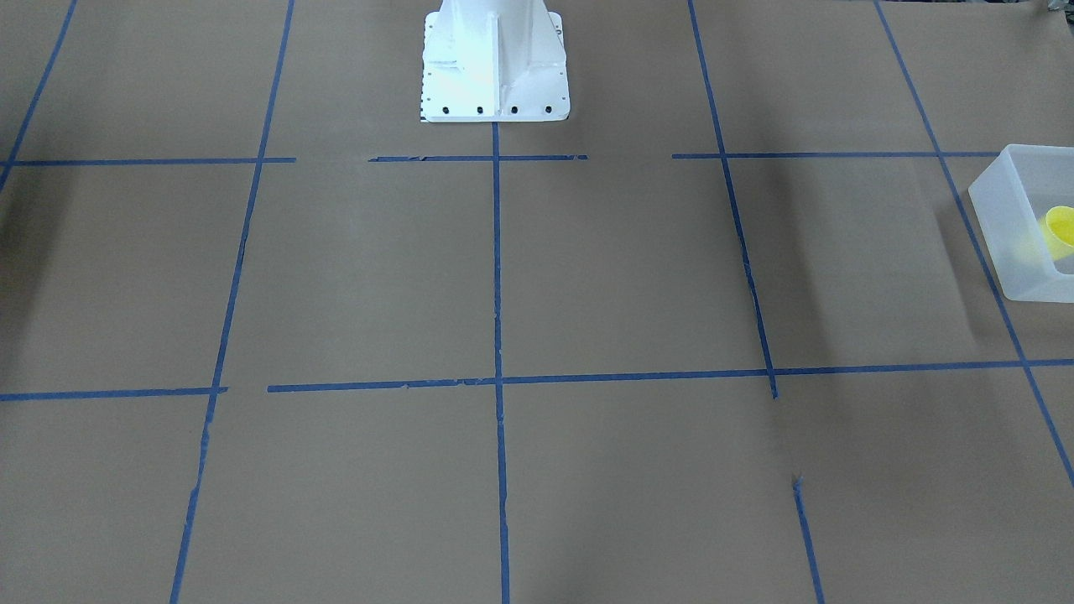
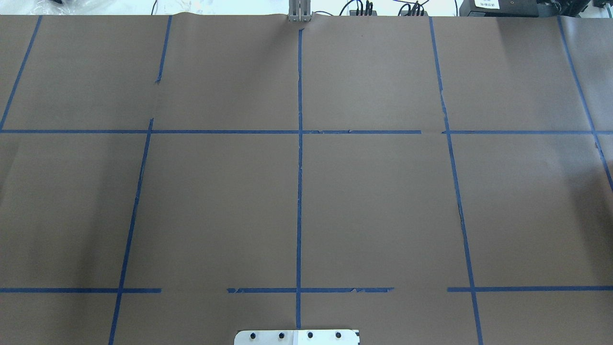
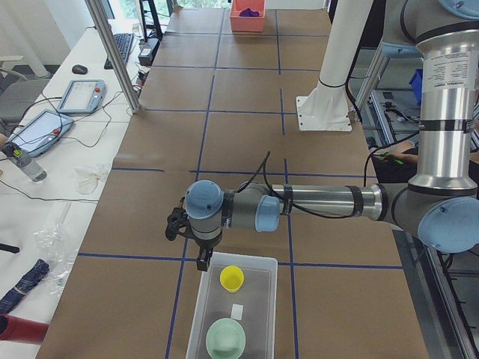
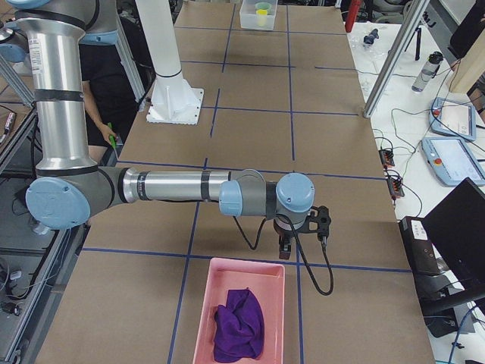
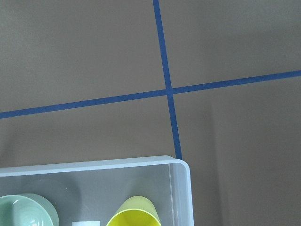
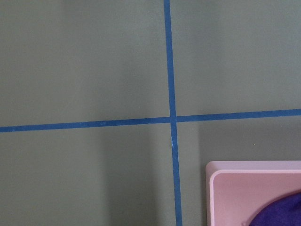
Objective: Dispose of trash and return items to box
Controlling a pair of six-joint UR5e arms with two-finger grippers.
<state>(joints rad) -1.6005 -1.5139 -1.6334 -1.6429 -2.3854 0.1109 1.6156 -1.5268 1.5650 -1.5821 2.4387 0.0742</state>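
Observation:
The yellow cup (image 3: 231, 278) and the mint-green bowl (image 3: 226, 338) sit inside the translucent white box (image 3: 196, 314) at the table's left end. The left wrist view shows the cup (image 5: 134, 214), the bowl (image 5: 26, 212) and the box rim (image 5: 186, 188) at the bottom. The front view shows the box (image 1: 998, 226) with the cup (image 1: 1060, 228). My left gripper (image 3: 200, 258) hangs just beyond the box's far edge; I cannot tell if it is open. My right gripper (image 4: 286, 246) hangs by the pink bin's far edge; I cannot tell its state.
A pink bin (image 4: 198, 303) holding a purple cloth (image 4: 239, 322) stands at the table's right end, and its corner shows in the right wrist view (image 6: 235, 169). The white robot base (image 1: 495, 75) stands at mid-table. Brown paper with blue tape lines covers the table.

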